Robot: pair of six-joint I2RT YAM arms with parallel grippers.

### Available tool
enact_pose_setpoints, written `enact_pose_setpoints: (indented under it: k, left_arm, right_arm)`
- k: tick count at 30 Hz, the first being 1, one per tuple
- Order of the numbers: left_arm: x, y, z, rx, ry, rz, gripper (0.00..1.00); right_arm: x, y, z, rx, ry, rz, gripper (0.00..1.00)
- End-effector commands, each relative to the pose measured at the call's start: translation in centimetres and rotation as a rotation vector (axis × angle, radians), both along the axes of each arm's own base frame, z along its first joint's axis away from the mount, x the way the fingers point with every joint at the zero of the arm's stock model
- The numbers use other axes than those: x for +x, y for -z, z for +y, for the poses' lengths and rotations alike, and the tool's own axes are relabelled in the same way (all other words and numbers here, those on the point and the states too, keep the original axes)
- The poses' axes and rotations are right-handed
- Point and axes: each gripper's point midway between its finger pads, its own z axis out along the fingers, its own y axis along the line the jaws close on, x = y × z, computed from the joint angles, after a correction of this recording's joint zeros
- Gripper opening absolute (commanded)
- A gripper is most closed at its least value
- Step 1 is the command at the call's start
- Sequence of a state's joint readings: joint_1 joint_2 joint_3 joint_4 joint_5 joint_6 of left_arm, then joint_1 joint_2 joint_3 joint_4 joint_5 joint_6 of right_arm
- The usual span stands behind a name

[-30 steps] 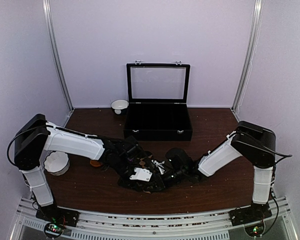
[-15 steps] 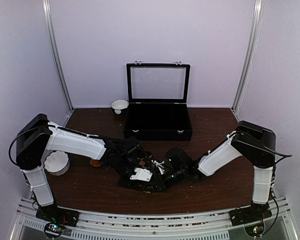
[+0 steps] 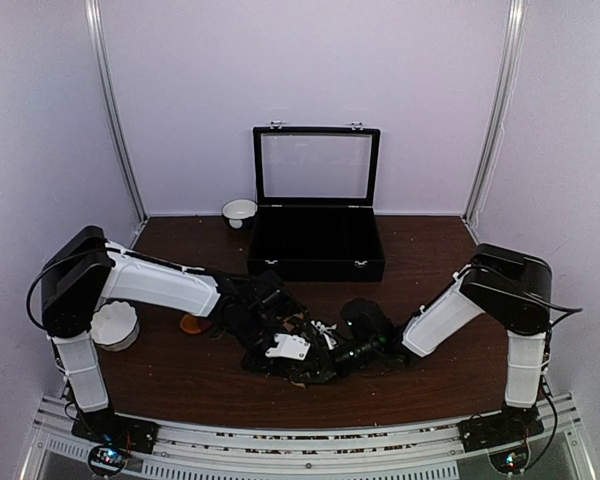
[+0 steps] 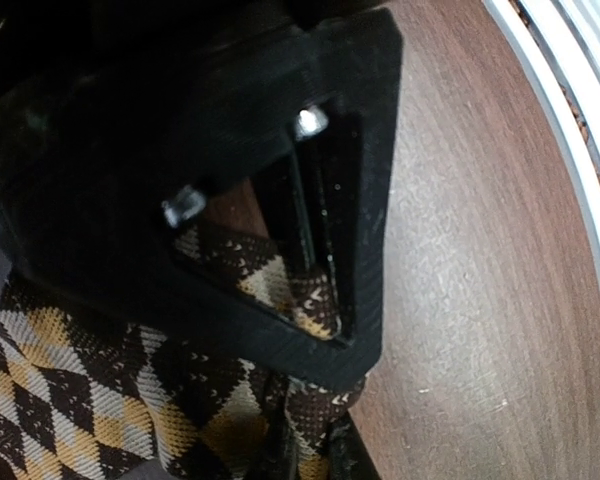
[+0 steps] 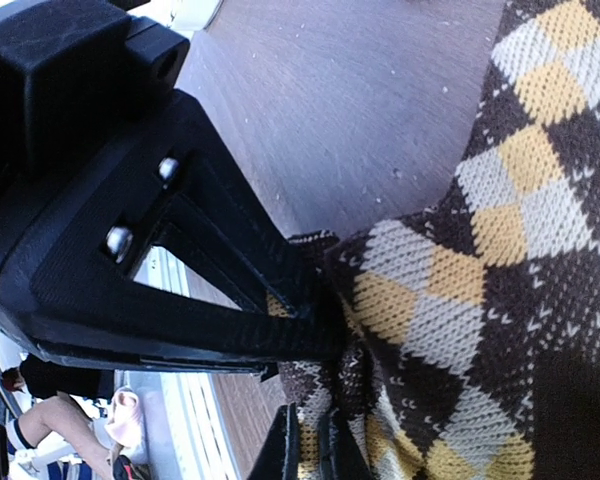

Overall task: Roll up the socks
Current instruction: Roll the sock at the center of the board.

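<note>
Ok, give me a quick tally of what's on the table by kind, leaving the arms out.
White bowls: 2, back and left
Black case, lid open: 1
Argyle sock bundle: 1
Orange item, partly hidden: 1
Total: 5

1. The argyle socks (image 5: 460, 300) are showing as knitted cloth: matt, soft, with a visible stitch texture.
2. The left gripper (image 4: 310, 455) and the right gripper (image 5: 305, 445) are presenting as matt black plastic with fine layer lines. Bright metal screws (image 4: 310, 122) are glinting in the frames.
3. The table (image 4: 470, 300) is showing a brown wood-grain finish, smooth with a light sheen.
4. The box (image 3: 316, 258) is appearing matt black. Its lid pane (image 3: 315, 166) is looking like clear glass or plastic; the top view is not settling which.
5. The arm covers (image 3: 160, 290) are reading as smooth white plastic.
</note>
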State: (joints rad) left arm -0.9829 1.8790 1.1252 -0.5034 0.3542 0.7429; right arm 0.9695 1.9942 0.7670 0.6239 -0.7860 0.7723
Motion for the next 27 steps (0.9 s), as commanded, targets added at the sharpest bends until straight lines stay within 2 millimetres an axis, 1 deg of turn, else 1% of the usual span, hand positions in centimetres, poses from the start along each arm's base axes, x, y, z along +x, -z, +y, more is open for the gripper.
enact_pose_setpoints:
  k: [1, 3, 6, 8, 9, 10, 11, 12, 18, 20, 22, 23, 25, 26, 27]
  left_arm:
    - [-1.3, 3.3, 2.1, 0.138, -0.015, 0.146, 0.0]
    - [-0.9, 2.9, 2.0, 0.139, -0.05, 0.211, 0.0]
    - [-0.4, 2.4, 2.1, 0.143, -0.099, 0.302, 0.0]
    - [-0.4, 2.3, 2.3, 0.166, -0.124, 0.358, 0.0]
    - [-0.4, 2.3, 2.4, 0.172, -0.136, 0.375, 0.0]
    - [-0.4, 2.2, 2.3, 0.174, -0.145, 0.395, 0.0]
    - [-0.4, 2.1, 2.3, 0.178, -0.155, 0.409, 0.0]
    - [-0.4, 2.1, 2.3, 0.183, -0.163, 0.419, 0.0]
    - [-0.3, 2.4, 2.5, 0.223, -0.191, 0.45, 0.0]
    - [-0.2, 2.8, 2.6, 0.242, -0.199, 0.454, 0.0]
    - [-0.1, 3.1, 2.6, 0.259, -0.203, 0.455, 0.0]
    - [-0.1, 3.2, 2.6, 0.269, -0.205, 0.46, 0.0]
    - [-0.2, 3.5, 2.7, 0.291, -0.208, 0.475, 0.0]
    - [-0.2, 3.7, 2.9, 0.306, -0.214, 0.48, 0.0]
    - [-0.1, 3.9, 3.0, 0.32, -0.222, 0.486, 0.0]
  right_arm:
    - [-1.5, 4.3, -2.7, -0.144, 0.045, 0.109, 0.08]
    - [-1.2, 4.3, -3.1, -0.156, 0.06, 0.08, 0.17]
    - [-1.0, 4.2, -4.3, -0.17, 0.087, 0.021, 0.23]
    - [-0.9, 3.7, -5.0, -0.166, 0.102, -0.025, 0.32]
    - [-0.8, 3.7, -5.5, -0.178, 0.107, -0.048, 0.38]
    - [-0.8, 3.7, -6.0, -0.198, 0.111, -0.076, 0.74]
    - [-0.8, 3.8, -6.7, -0.223, 0.117, -0.099, 0.97]
    - [-0.6, 3.9, -7.4, -0.245, 0.126, -0.126, 1.0]
    - [-0.3, 3.2, -10.9, -0.313, 0.201, -0.237, 1.0]
    - [0.1, 3.3, -12.5, -0.344, 0.263, -0.275, 1.0]
    - [1.1, 2.8, -14.4, -0.386, 0.361, -0.349, 1.0]
    - [1.6, 1.8, -15.2, -0.394, 0.409, -0.408, 1.0]
    - [2.4, -0.7, -16.7, -0.378, 0.506, -0.522, 1.0]
    - [2.9, -2.2, -17.5, -0.349, 0.579, -0.548, 1.0]
    - [3.8, -3.4, -18.7, -0.328, 0.678, -0.556, 1.0]
